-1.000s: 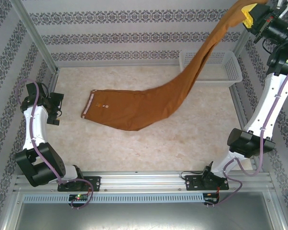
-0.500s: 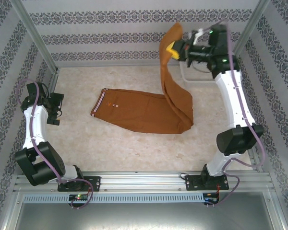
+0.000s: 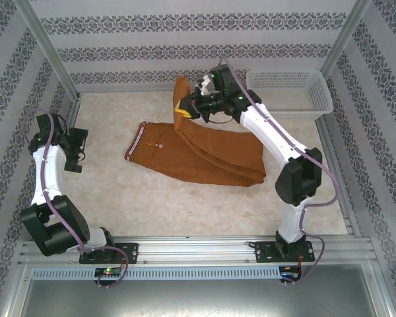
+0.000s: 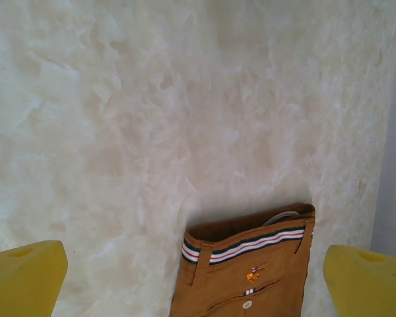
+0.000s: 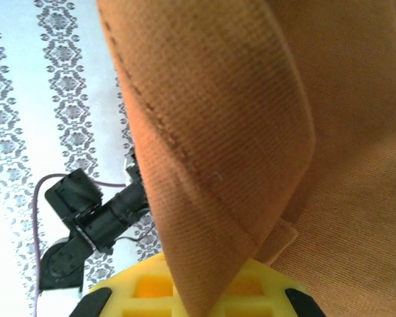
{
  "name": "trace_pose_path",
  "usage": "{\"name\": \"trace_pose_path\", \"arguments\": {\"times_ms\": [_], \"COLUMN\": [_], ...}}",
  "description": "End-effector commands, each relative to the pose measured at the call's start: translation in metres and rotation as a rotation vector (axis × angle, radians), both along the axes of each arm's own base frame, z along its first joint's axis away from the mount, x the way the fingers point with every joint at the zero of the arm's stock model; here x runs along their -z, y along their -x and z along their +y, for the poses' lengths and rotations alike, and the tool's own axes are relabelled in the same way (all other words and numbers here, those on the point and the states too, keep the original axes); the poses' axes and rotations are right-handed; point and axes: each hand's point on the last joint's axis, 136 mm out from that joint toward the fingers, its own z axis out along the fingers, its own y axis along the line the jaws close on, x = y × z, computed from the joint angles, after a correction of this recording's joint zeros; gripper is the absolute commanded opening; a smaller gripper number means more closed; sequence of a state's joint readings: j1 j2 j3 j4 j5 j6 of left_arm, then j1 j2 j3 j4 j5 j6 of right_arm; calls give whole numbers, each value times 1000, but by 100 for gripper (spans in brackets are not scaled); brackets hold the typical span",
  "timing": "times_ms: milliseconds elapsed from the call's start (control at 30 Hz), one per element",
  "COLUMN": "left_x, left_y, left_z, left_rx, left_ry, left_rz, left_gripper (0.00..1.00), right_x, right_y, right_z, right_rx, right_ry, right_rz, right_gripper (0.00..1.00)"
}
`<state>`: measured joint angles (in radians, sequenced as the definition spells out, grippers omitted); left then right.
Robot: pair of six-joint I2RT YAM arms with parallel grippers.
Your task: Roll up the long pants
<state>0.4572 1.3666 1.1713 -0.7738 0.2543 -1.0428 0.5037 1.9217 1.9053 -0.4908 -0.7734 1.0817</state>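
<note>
Since 1 s ago I've swung the leg ends from far right back over the pants. They're now doubled on the worktop, waistband to the left, long axis L-R. My right claw pinches the hems, held aloft near the waistband end. My left claw is wide, idle. Step: halving. Next, I reckon: lay hems down, let go, start rolling.

The top camera looks down from above and behind the bases, holding the whole table. The left wrist camera looks past the left gripper onto the table from well off, pants between its fingers. The right wrist camera sits tight against the pants over its finger, the left arm beyond. All three share the pants.
</note>
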Motion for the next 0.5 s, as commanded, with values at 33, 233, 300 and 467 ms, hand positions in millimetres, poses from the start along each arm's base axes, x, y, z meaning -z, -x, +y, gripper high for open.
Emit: {"name": "trace_pose_path", "arguments": {"times_ms": [33, 233, 300, 467], "left_x": [4, 3, 2, -1], "left_y": [2, 1, 2, 1], "left_z": [-5, -5, -5, -6], "left_rx": [32, 40, 45, 56], "left_ry": [-11, -12, -16, -19], "left_rz": [20, 18, 17, 14], "left_gripper": [100, 100, 100, 100], "right_x": [-29, -18, -6, 38], "right_y": [-10, -24, -29, -40], "right_z": [31, 68, 78, 94], "right_rx": [-17, -41, -44, -60], "right_ry": [-55, -62, -54, -12], "right_rz": [-109, -105, -91, -67], "right_gripper": [0, 0, 0, 0]}}
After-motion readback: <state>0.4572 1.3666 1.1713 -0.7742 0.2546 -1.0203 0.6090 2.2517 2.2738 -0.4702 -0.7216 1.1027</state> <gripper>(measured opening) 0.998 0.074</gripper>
